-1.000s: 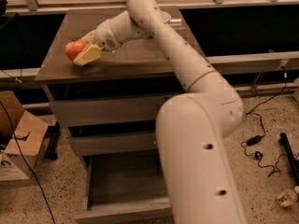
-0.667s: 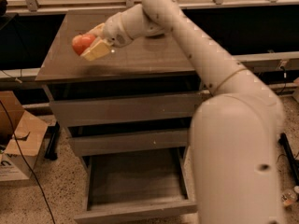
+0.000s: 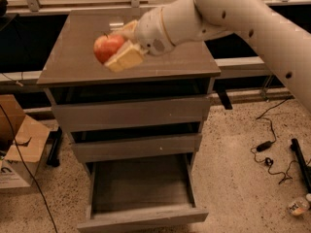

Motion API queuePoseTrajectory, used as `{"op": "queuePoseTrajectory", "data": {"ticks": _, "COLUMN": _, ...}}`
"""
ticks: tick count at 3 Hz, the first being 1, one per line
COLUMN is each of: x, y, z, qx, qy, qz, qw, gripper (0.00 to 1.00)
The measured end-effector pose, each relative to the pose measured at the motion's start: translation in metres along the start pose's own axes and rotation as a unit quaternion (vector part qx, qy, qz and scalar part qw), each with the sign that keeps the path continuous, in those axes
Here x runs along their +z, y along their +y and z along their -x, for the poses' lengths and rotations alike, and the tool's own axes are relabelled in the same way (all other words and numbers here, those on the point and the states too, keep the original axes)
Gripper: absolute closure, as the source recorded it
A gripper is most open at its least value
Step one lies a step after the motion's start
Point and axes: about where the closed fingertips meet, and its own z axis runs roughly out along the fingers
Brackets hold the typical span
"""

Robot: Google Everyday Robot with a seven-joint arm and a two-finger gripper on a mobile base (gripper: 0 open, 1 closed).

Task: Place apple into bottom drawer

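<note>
A cardboard box [image 3: 22,144] sits on the floor at far left. Over the table [image 3: 68,67], towards its front left, the apple [image 3: 107,46] is held in the gripper [image 3: 114,50], whose jaws grip it from front and back. The white arm [image 3: 233,8] reaches in from the right. Lower down, the bottom drawer [image 3: 146,218] stands pulled open. Cables [image 3: 267,152] trail across the floor at right.

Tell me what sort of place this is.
Likely a lab or workshop: speckled floor with loose cables, a cardboard box beside the cabinet. The hand holds the apple above its top; the bottom drawer stands open.
</note>
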Motion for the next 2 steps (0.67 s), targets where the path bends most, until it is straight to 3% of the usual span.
{"op": "queuePoseTrajectory", "data": {"ticks": 1, "x": -0.003, "y": 0.078, "z": -0.035, "qx": 0.052, "qy": 0.054, "qz": 0.057, "qw": 0.9956, "gripper": 1.0}}
{"op": "queuePoseTrajectory", "data": {"ticks": 2, "x": 0.011, "y": 0.167, "z": -0.086, "qx": 0.139, "qy": 0.093, "qz": 0.105, "qw": 0.9804, "gripper": 1.0}}
